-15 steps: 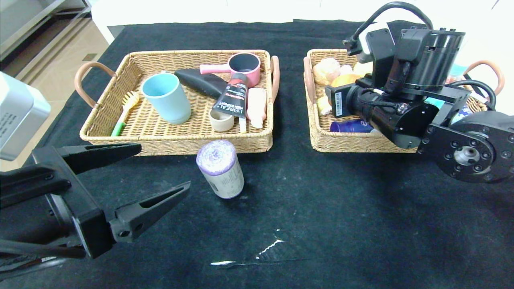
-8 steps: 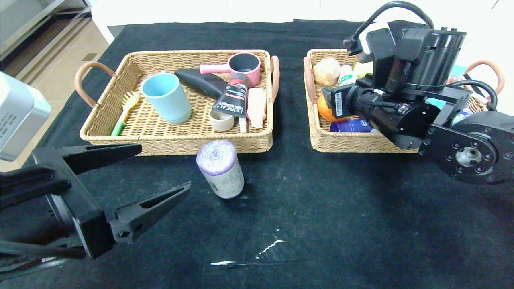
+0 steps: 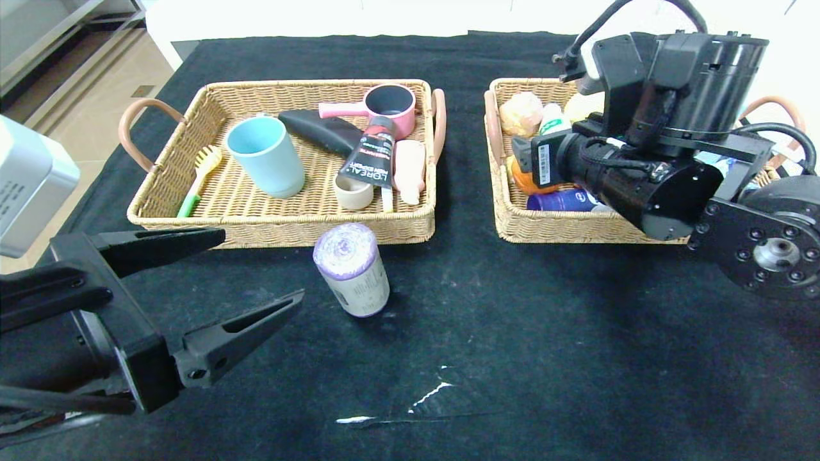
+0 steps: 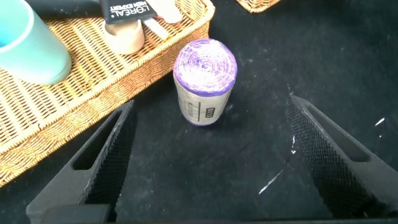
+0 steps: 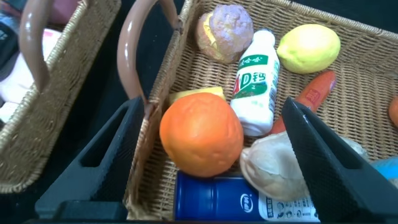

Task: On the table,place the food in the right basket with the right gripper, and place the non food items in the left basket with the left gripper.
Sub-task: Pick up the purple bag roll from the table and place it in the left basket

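A purple-topped roll (image 3: 351,269) stands on the black table just in front of the left basket (image 3: 160,214). My left gripper (image 3: 262,266) hovers open at the near left, with the roll (image 4: 204,81) a little beyond its fingertips and nothing between them. In the right wrist view my right gripper (image 5: 211,102) is open above the near-left corner of the right basket (image 3: 564,230). An orange (image 5: 200,134) lies free in that basket below the jaws, beside a milk bottle (image 5: 256,81), a lemon (image 5: 309,48) and a blue can (image 5: 217,199).
The left basket holds a blue cup (image 3: 266,155), a pink pot (image 3: 387,105), a black tube (image 3: 370,160) and a brush (image 3: 198,179). A shiny clear scrap (image 3: 416,403) lies on the cloth near the front. The table's left edge (image 3: 96,173) drops to the floor.
My right gripper has opened and let go of the orange, which dropped to the basket's near-left corner. The right arm has risen slightly. The left arm and the roll have not moved.
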You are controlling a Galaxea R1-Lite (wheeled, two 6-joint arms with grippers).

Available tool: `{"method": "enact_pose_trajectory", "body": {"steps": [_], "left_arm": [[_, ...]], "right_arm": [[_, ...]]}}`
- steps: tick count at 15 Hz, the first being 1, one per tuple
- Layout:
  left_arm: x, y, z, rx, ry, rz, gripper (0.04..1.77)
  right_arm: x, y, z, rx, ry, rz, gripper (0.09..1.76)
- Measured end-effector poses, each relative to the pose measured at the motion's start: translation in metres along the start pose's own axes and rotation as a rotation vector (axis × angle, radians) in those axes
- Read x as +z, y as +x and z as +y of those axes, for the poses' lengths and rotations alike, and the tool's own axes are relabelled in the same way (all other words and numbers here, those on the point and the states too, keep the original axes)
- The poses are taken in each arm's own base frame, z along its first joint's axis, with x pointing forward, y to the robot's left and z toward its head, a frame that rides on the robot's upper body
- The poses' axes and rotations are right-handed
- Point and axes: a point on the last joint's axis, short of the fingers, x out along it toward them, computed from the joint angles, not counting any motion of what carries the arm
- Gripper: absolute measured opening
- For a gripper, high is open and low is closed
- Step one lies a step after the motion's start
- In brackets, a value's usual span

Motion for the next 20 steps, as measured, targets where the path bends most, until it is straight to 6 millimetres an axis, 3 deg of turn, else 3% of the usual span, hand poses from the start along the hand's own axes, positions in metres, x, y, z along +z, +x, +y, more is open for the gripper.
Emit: {"method": "enact_pose_trajectory", "body": {"steps": [5, 10, 13, 20], "left_arm": [[0.001, 0.0, 0.0, 0.001, 0.0, -0.003, 1.72], [0.0, 0.0, 0.0, 0.0, 0.0, 0.001, 1.72], [-0.001, 0.002, 0.0, 0.001, 0.0, 0.007, 1.72], [-0.004, 0.005, 0.0, 0.028, 0.008, 0.035, 1.72]], "right_arm": [[0.01, -0.028, -0.013, 0.055, -0.02, 0.035, 1.66], [0.012, -0.075, -0.031, 0.422, -0.041, 0.045, 1.68], [0.001, -0.102, -0.042, 0.584, -0.069, 0.059, 1.69], [-0.034, -0.148, -0.055, 0.784, -0.141, 0.065, 1.7]]}}
